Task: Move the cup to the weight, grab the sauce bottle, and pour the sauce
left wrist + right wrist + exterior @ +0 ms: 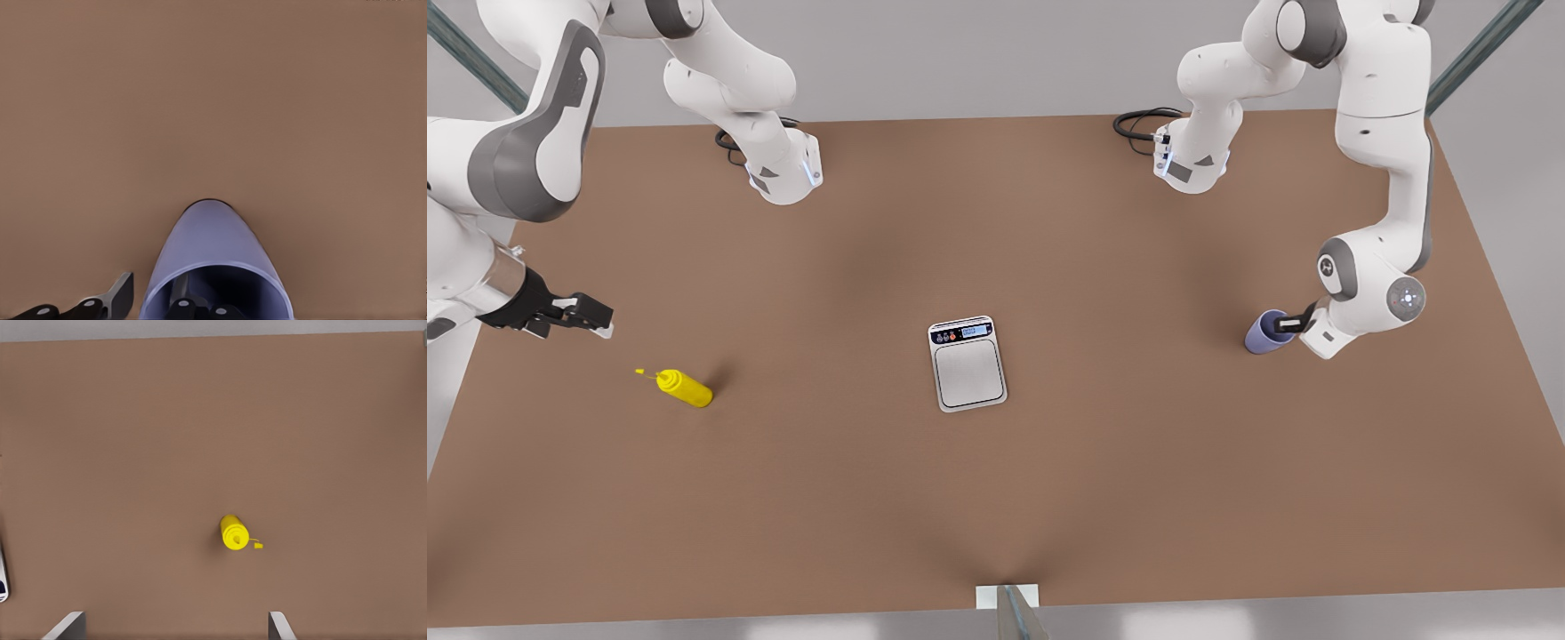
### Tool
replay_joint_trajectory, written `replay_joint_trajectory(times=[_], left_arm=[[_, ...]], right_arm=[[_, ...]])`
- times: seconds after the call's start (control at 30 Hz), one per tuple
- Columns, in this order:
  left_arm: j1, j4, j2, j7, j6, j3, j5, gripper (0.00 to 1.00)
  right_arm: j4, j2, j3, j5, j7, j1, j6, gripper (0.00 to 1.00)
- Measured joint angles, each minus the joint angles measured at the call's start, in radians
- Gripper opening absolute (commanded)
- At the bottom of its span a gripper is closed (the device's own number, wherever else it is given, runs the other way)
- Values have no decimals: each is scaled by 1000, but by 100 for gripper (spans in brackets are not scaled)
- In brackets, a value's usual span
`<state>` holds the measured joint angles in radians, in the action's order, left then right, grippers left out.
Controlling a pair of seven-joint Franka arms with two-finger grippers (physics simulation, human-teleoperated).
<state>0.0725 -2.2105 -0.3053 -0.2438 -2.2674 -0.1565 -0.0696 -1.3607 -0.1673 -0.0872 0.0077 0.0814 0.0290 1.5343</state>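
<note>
Left tool [1291, 322] pinches the cup [1264, 333] wall, fingertips visible; right tool [591, 313] spread.

The front view looks steeply down on the whole bench [1049, 498] from high up. The left wrist view sits close behind the left gripper [150, 307], right over the cup [212, 253]. The right wrist view looks down from higher, the sauce bottle [234, 533] well ahead of the right gripper [175, 625]; the front view shares both.

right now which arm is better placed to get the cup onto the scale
The left. Its gripper already has one finger inside the cup and one outside the wall. The scale sits bare mid-table. The right gripper waits open above the yellow bottle, across the table from the cup.
</note>
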Motion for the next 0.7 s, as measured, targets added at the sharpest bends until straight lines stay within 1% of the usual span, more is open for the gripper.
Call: replay_joint_trajectory(times=[0.23,0.4,0.47,0.5,0.53,0.57,0.6,0.63,0.7], left_arm=[[-1,3,-3,15,1,6,-10,21],[-25,38,5,22,22,11,34,21],[-81,117,32,91,140,9,56,21],[-128,138,52,134,167,11,65,21],[-160,171,57,186,170,42,74,21],[-170,210,49,289,172,109,82,21],[-174,269,30,463,176,216,88,21],[-177,333,0,587,203,292,92,21],[-197,434,-65,737,213,385,94,21]], right_arm=[[0,2,0,-1,-2,0,-2,100],[6,0,1,-5,24,-1,-6,100],[6,0,1,-1,23,0,-6,100],[6,0,1,0,20,1,-6,100],[6,0,1,0,20,0,-8,100],[6,0,1,0,20,0,-8,100],[6,0,1,0,20,0,-8,100],[6,0,0,0,21,0,-8,100],[6,0,0,0,23,2,-8,100]])
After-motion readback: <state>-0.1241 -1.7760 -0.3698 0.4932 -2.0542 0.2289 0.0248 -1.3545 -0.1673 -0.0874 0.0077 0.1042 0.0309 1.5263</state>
